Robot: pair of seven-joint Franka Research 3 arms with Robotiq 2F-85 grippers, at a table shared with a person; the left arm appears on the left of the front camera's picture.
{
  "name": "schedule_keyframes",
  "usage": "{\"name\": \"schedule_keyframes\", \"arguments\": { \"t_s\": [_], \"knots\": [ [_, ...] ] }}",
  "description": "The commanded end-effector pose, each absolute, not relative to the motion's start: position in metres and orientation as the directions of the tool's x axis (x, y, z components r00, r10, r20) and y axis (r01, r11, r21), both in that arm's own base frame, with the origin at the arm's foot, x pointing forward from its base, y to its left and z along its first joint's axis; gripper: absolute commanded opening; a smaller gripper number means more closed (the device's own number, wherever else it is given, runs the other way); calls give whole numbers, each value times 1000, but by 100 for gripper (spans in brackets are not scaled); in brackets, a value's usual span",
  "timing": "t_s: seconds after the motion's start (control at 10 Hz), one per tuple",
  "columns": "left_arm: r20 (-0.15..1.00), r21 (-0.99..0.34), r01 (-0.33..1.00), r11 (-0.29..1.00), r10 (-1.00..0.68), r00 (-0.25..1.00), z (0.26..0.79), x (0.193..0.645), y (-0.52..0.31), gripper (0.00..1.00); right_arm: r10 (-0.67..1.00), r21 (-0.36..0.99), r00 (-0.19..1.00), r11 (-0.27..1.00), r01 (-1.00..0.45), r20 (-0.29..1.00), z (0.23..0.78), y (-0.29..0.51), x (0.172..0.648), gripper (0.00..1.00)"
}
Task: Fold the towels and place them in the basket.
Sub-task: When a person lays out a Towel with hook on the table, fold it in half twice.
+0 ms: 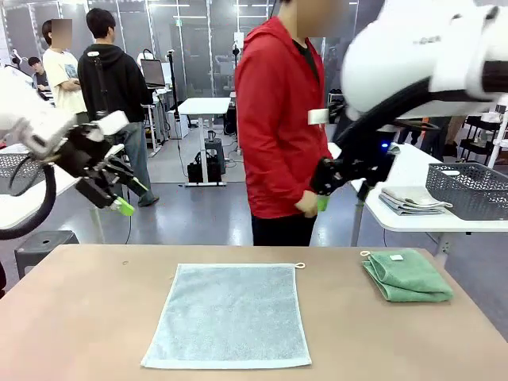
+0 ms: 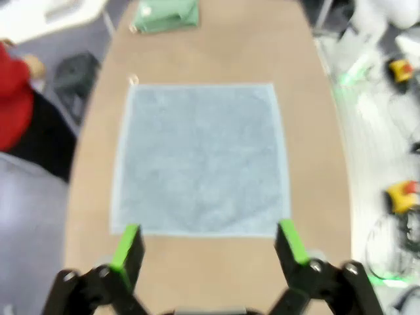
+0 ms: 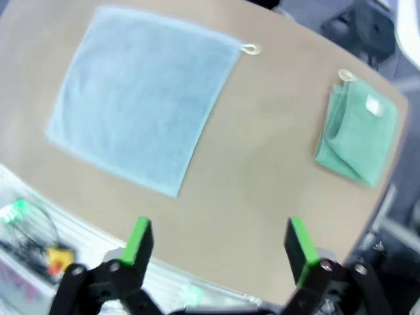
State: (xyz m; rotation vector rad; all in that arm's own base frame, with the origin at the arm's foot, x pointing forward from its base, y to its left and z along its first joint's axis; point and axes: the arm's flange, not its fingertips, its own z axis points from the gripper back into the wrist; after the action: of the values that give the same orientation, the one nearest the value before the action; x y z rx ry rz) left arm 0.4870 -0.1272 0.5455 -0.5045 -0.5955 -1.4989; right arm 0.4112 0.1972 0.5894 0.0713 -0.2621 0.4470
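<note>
A pale blue-grey towel lies spread flat in the middle of the table. A mint green towel with a white tag lies folded at the table's far right. My left gripper hangs open high above the table's left side, holding nothing. My right gripper is open and raised high above the near right part of the table. A dark grey mesh basket stands on a white side table at the right, beyond the main table.
A person in a red jacket stands at the far edge of the table. Folded cloths lie beside the basket on the side table. Another mesh basket sits on a table at the far left.
</note>
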Motion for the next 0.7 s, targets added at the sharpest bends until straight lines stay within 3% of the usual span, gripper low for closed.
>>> {"name": "schedule_keyframes", "arguments": {
  "t_s": [0.0, 0.1, 0.3, 0.5, 0.6],
  "knots": [
    [367, -25, 995, 95, -925, 98, 560, 476, -177, 100, 666, -57, 724, 742, -668, 180, 590, 224, 428, 100],
    [244, -18, 994, 104, -964, 105, 566, 462, -193, 100, 759, -78, 642, 651, -755, 110, 582, 235, 429, 100],
    [104, -16, 998, 54, -993, 56, 570, 438, -223, 100, 921, -68, 387, 389, -919, 41, 556, 254, 432, 100],
    [51, -9, 1000, 29, -998, 29, 565, 430, -237, 100, 989, -95, 145, 149, -984, 39, 539, 266, 430, 100],
    [37, -9, 1000, 23, -999, 23, 563, 430, -238, 100, 995, -88, 84, 88, -992, 58, 536, 269, 429, 100]
  ]
}}
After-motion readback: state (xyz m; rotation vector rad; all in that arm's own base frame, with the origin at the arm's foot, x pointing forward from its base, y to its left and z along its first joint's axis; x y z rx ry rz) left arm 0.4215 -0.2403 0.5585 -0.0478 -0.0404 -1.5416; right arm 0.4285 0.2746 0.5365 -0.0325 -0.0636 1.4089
